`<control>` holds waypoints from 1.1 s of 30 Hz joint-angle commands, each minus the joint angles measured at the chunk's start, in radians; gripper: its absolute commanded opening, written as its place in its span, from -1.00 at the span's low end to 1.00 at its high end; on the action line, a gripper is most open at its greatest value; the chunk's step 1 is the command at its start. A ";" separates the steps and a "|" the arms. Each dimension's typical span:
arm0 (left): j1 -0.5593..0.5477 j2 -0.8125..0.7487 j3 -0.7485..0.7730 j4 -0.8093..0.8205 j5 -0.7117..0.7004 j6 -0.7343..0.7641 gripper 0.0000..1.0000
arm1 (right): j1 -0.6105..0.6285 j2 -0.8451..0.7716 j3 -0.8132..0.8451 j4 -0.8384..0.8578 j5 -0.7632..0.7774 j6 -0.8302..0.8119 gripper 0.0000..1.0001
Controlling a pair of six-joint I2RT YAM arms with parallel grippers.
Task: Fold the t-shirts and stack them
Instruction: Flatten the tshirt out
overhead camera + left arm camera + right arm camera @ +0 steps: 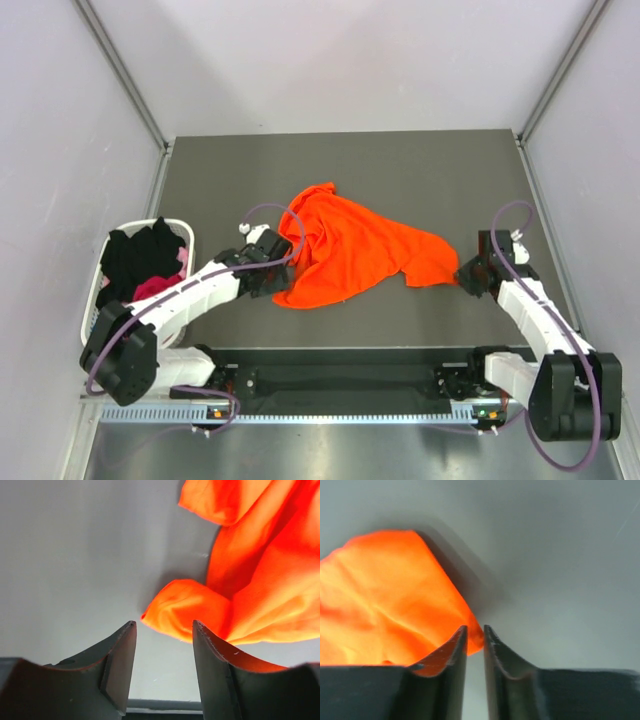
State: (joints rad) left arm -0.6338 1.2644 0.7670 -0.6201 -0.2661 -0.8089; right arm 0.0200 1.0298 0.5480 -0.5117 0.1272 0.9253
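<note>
Folding has not begun: the orange tee [350,250] lies crumpled in the middle of the bench [420,170], and the other t-shirts [140,262] sit heaped in the basket [186,228] at left. The left claw [164,624] stands spread beside the tee's edge, holding nothing. The right claw [475,628] is nearly pressed together at a corner, and I cannot tell whether it pinches the cloth.

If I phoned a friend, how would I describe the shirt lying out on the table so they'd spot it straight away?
On the dark table, near its middle, lies a crumpled orange tee. It is the only garment out on the table and the only orange one; the black clothes and a magenta piece sit piled in the white basket at the left edge.
</note>
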 commanded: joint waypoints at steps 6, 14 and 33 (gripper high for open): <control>0.003 -0.123 -0.060 -0.035 0.089 -0.052 0.10 | 0.014 0.055 -0.031 -0.039 -0.040 0.064 -0.19; 0.005 -0.100 -0.107 0.036 0.119 -0.085 0.10 | 0.012 0.145 -0.065 0.050 -0.035 0.139 -0.11; 0.025 -0.142 -0.199 0.137 0.096 -0.190 0.10 | 0.014 0.006 -0.031 -0.017 -0.083 0.208 -0.16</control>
State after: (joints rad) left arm -0.6212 1.1152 0.5884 -0.5358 -0.1474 -0.9783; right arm 0.0242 1.0756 0.4961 -0.5102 0.0650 1.1194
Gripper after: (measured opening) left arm 0.550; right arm 0.425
